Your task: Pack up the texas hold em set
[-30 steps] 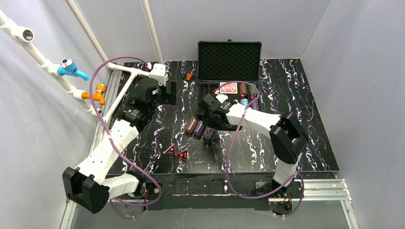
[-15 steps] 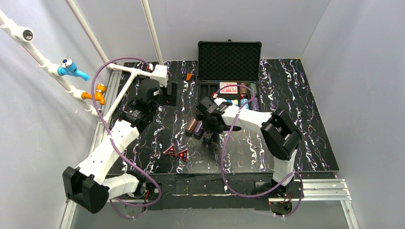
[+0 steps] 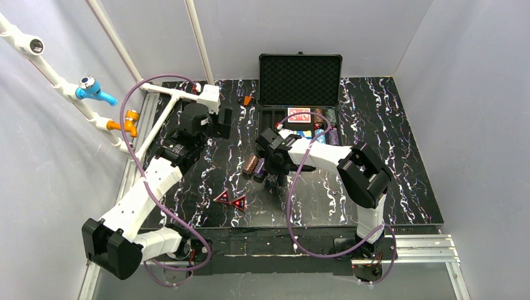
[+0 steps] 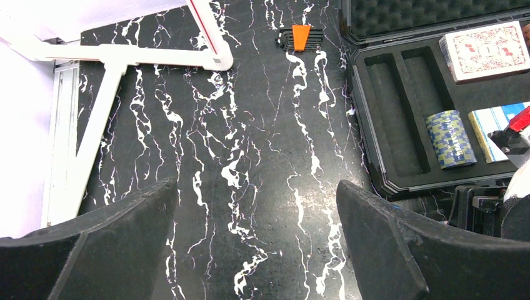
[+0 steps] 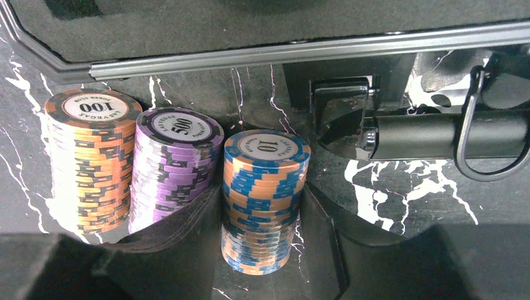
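Observation:
The black case [image 3: 265, 119] stands open at the back, its foam lid [image 3: 300, 72] upright. It holds a red deck [image 3: 299, 115], a blue deck [image 4: 494, 122] and a blue-grey chip stack [image 4: 450, 139] lying in a slot. Three chip stacks stand on the table in front of it: orange "100" [image 5: 87, 162], purple "500" [image 5: 175, 162] and blue-and-orange "10" [image 5: 265, 194]. My right gripper [image 5: 261, 197] is shut on the "10" stack, a finger on each side; it also shows in the top view [image 3: 270, 172]. Two red triangles [image 3: 231, 200] lie nearer. My left gripper [image 4: 255, 187] is open and empty, left of the case.
A small orange object [image 4: 301, 36] lies left of the lid. A white T-shaped frame [image 3: 181, 94] lies at the back left. The case's front handle [image 5: 437, 134] and latch are just right of the "10" stack. White pipes with blue and orange fittings [image 3: 94, 87] run along the left wall.
My right gripper has moved left and down from the case front to the chip stacks and now straddles the "10" stack. The left arm has barely moved.

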`<action>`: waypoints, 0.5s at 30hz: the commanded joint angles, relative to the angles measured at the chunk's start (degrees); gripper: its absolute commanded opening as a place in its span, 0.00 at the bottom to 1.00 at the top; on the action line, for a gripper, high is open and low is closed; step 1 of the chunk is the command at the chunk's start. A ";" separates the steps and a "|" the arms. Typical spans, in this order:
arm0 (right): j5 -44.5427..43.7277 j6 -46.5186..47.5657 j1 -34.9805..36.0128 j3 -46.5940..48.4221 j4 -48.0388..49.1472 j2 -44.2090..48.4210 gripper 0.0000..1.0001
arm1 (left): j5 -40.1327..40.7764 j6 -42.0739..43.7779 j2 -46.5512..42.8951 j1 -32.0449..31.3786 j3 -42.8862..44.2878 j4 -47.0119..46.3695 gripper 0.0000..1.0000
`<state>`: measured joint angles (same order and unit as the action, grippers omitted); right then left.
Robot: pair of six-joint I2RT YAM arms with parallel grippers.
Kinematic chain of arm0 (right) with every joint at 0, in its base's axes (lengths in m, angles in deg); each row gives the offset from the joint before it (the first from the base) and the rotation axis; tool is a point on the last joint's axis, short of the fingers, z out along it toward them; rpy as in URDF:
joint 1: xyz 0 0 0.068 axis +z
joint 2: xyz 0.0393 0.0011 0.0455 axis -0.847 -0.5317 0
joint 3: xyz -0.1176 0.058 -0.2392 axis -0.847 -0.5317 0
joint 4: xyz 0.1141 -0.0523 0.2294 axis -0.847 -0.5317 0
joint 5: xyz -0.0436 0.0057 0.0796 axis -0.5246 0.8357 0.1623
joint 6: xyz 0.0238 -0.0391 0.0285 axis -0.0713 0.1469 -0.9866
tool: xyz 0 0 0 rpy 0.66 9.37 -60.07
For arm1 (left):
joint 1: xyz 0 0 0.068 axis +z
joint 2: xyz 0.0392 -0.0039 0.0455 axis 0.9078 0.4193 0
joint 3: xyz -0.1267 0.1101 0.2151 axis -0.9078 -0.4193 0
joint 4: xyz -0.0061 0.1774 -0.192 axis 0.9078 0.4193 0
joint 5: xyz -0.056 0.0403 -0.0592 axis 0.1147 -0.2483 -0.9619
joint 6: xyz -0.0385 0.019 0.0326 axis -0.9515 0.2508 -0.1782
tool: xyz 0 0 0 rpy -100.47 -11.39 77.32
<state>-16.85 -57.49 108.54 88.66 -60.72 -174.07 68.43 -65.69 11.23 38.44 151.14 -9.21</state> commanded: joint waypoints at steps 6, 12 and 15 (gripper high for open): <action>-0.40 0.86 0.06 -1.42 -1.23 -1.02 0.16 | 0.97 1.20 -2.48 -0.22 -0.16 -0.53 0.98; -0.41 1.37 0.06 -2.42 -1.79 1.41 0.01 | 0.55 1.29 -2.20 -0.22 -0.22 -0.53 0.98; -0.25 2.02 0.06 -2.83 -2.19 2.71 0.01 | 0.51 1.29 -2.18 -0.22 -0.15 -0.53 0.98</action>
<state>-16.81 -57.05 108.54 87.91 -60.09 -173.56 68.41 -65.10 11.20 38.44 151.14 -9.21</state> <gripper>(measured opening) 0.531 0.983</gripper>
